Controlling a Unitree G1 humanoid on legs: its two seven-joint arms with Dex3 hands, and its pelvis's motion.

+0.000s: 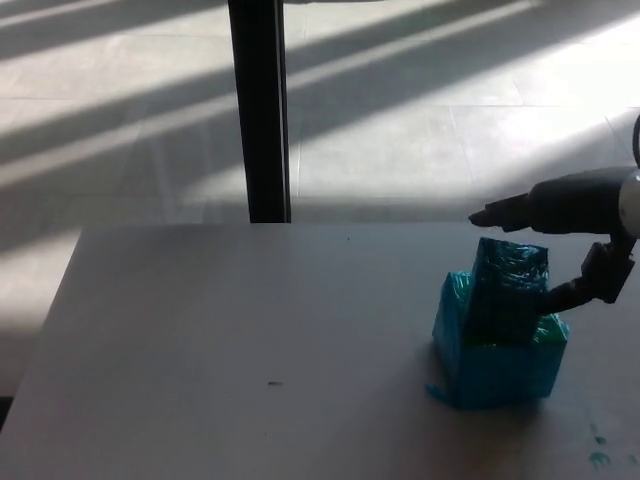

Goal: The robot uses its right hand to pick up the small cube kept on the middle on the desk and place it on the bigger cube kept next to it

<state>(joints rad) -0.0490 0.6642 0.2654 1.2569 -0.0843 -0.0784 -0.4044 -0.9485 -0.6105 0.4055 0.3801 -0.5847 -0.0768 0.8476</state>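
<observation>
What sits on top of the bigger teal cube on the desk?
The small cube stands on the bigger cube. The open right hand is beside it, fingers apart. The bigger cube's top face beneath it is partly covered, so cannot all be seen.

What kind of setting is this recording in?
Probably an indoor lab or office space by a window: a plain white desk stands on a pale tiled floor striped with sunlight, with a dark post behind it. Only the stacked teal cubes are on the desk.
</observation>
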